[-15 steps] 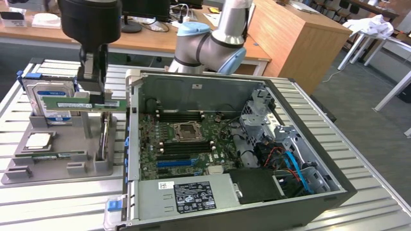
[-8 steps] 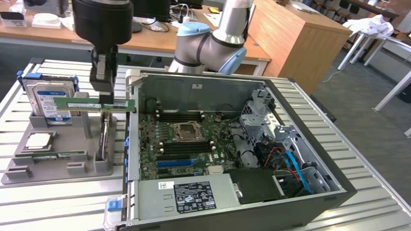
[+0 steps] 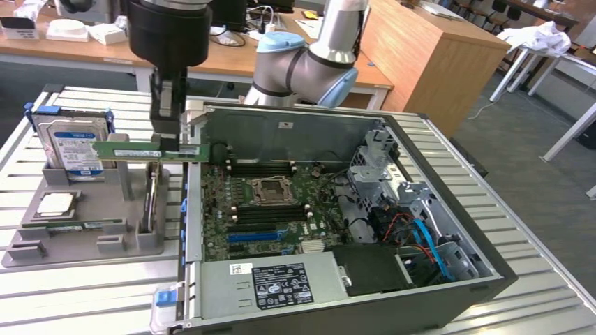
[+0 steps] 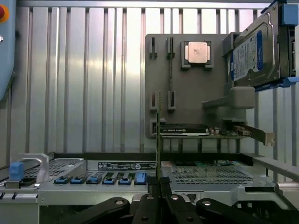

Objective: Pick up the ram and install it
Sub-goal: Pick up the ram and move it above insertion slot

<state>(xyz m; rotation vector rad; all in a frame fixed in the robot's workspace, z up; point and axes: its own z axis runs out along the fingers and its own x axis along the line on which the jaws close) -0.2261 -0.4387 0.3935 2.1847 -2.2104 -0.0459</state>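
The arm's [image 3: 312, 59] pincer [image 3: 169, 145] was closed on the ram [image 3: 139, 151], holding the green stick level in the air, long edge down, above the grey holder [image 3: 88, 230] and next to the open case [image 3: 465, 276]. In the exterior view the stick's right end reached the case's near wall, while its left end hung in front of the hard drive [image 3: 72, 148], which stood upright at the back of the holder. A square silver processor [image 3: 54, 204] lay flat in a recess of the holder, nearer the camera. Inside the case, the motherboard [image 3: 279, 223] lay exposed, with rows of black slots on either side of its central socket [image 3: 268, 190], and a power supply [image 3: 270, 283] sat along the case's front edge. Case and holder both rested on a slatted metal counter [image 3: 75, 293]. From the wrist camera the ram [image 4: 159, 135] appeared edge-on as a thin line rising from the pincer [image 4: 159, 184], with the holder [image 4: 187, 93], processor [image 4: 197, 52] and hard drive [image 4: 254, 53] beyond it and the case's rim [image 4: 117, 177] just below.
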